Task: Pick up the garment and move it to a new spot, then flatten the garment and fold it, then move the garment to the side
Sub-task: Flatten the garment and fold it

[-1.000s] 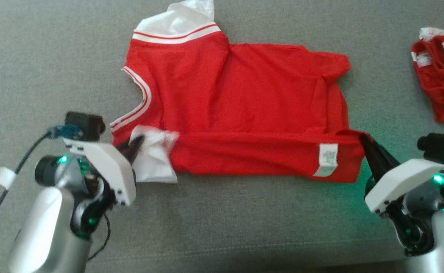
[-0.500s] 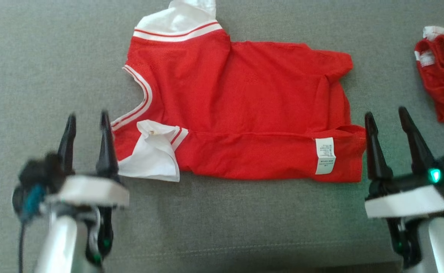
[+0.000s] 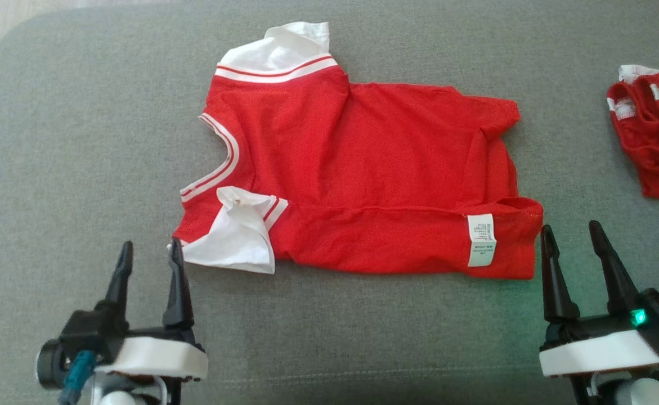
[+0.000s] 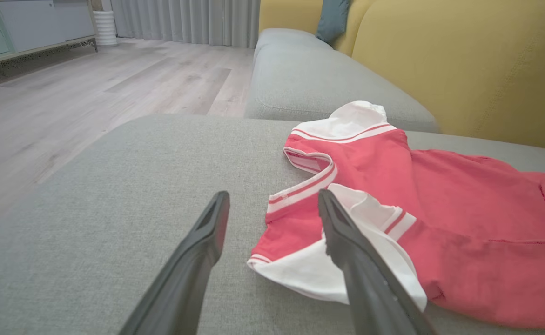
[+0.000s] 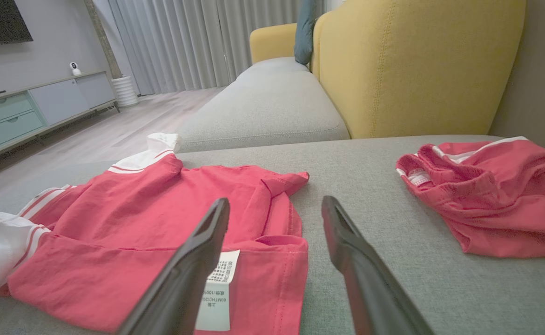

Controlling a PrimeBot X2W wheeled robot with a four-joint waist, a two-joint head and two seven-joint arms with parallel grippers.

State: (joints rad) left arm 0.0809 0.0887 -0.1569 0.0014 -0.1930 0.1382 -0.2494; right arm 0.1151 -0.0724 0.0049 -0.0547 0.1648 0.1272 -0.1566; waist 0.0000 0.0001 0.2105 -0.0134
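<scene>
The garment (image 3: 363, 169), lying part-folded on the sofa cushion (image 3: 81, 140) just ahead of the left gripper (image 3: 151, 243) and right gripper (image 3: 569, 225), both being held wide open and empty, is being judged light, limp and best pinched at its near corners

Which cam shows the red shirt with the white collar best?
Head view: the whole red shirt from above. Left wrist view gets its collar end, cropped; right wrist view its hem end, partly behind the right gripper.

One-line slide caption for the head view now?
Left gripper and right gripper open beside the near corners of the partly folded red shirt on the grey cushion; second red garment at right.
</scene>
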